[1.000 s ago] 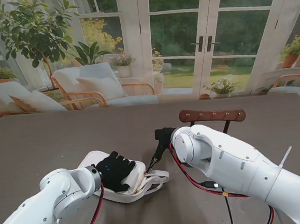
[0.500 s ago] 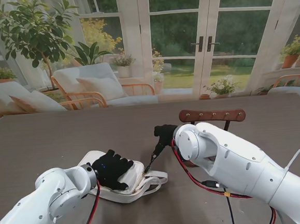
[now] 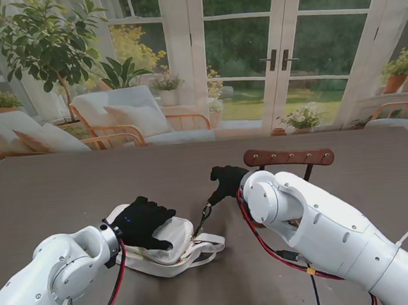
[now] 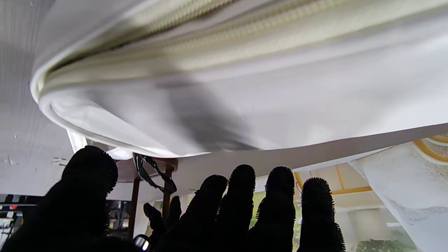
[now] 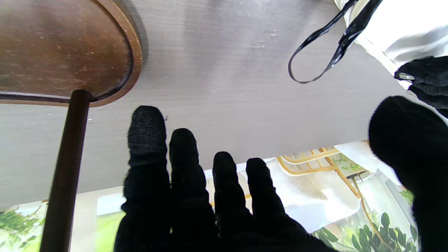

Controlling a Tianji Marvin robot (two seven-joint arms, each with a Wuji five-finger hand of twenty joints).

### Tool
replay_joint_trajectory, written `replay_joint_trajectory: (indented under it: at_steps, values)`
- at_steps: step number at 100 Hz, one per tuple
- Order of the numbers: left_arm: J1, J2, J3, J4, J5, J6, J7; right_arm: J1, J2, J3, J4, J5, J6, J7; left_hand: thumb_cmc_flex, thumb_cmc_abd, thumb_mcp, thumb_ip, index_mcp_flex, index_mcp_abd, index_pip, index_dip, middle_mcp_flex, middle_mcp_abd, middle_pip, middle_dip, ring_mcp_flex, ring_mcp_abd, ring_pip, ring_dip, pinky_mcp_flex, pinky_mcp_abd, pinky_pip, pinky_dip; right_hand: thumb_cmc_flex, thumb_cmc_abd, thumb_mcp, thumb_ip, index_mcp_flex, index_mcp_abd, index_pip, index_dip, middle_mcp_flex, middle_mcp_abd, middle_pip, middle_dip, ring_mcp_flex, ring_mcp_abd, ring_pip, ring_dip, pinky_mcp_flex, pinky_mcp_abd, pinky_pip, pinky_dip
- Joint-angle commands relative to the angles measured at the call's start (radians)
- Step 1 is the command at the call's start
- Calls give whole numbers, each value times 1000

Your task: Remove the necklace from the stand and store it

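Now the soft white zippered pouch [image 3: 170,241] lies on the dark grey-brown wooden table [image 3: 66,191], on my left side and near to me. The black-gloved left hand [image 3: 140,223] hovers open just above it, fingers clear of the fabric; the stand's view does not show a pinch, and it does not grip the pouch. In the left wrist view the pouch's cream zipper [image 4: 196,45] runs across the fabric, its two rows of teeth parted in places, and the left fingertips [image 4: 241,182] stand side by side just off the white cloth. What lies inside the pouch is hidden.

The thin black cord necklace [image 3: 204,215] is free of the black-gloved right hand [image 3: 226,180] and slants toward the pouch's right edge, where its lower end touches or dips into the opening; I cannot tell which. In the right wrist view a loop of the necklace [image 5: 316,52] lies over the table beside the white pouch, while the four fingers [image 5: 147,140] are spread straight and the thumb is apart from them, so the cord is not held.

The brown wooden T-shaped necklace stand [image 3: 289,157] is upright just right of the right hand, its bar bare
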Motion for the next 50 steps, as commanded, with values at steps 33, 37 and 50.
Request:
replay_joint_trajectory:
  at_steps: [33, 37, 50]
  values:
    - [12, -32, -50, 26, -157, 13, 83, -161, -43, 133, -56, 28, -4, -187, 105, 13, -152, 3, 98, -95, 30, 44, 16, -11, -10, -61, -44, 16, -33, -55, -5, 18, -98, -60, 81, 150, -231, 47, 163, -100, 73, 45, 179, -17, -2, -1, 112, 16, 40, 18, -183, 41, 60, 2]
    - [17, -35, -57, 25, -172, 18, 91, -176, -48, 146, -61, 31, -5, -212, 114, 11, -157, 5, 113, -107, 37, 48, 19, -14, -10, -62, -42, 18, -33, -55, -5, 20, -98, -60, 87, 151, -231, 49, 178, -107, 78, 48, 192, -19, 1, 0, 121, 14, 44, 20, -178, 42, 64, 2]
    - [30, -43, -80, 19, -228, 23, 107, -233, -65, 192, -85, 49, -14, -290, 133, 3, -152, 9, 139, -117, 52, 58, 21, -19, -12, -62, -43, 19, -36, -55, -9, 20, -108, -64, 112, 148, -227, 62, 231, -132, 95, 57, 242, -30, 4, 1, 150, 10, 57, 25, -168, 50, 74, 1]
